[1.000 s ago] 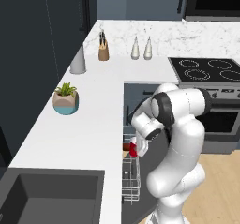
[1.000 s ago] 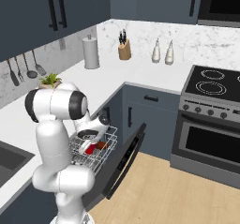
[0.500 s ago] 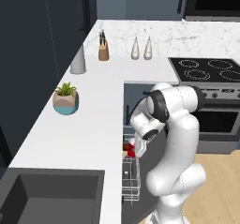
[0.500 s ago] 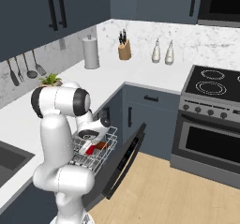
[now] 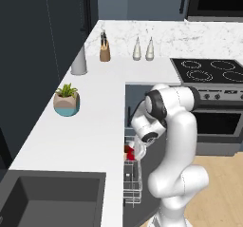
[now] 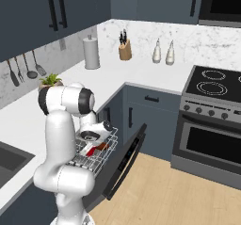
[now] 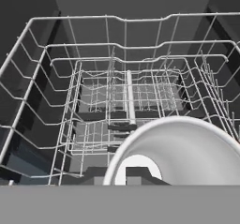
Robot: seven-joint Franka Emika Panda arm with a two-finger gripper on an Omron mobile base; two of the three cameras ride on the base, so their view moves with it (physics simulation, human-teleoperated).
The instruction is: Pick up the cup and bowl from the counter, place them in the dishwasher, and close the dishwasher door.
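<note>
Bowl (image 7: 187, 148) hangs low over the dishwasher's wire rack (image 7: 126, 92), gripped by the claw (image 6: 96, 133) for release inside; cup (image 6: 89, 149) already lies in the rack.

No readable text, labels, brands or nos. anywhere. The oven (image 6: 214, 141) front and its knob strip carry no legible marks (knobs too small to tell). The canister (image 6: 91, 52), knife block (image 6: 124, 50) and the two bottles (image 6: 163, 52) on the counter (image 5: 85, 126) are plain, w/o lettering. Cabinet fronts are blank, and the dishwasher (image 7: 126, 96) rack shows no print either.
</note>
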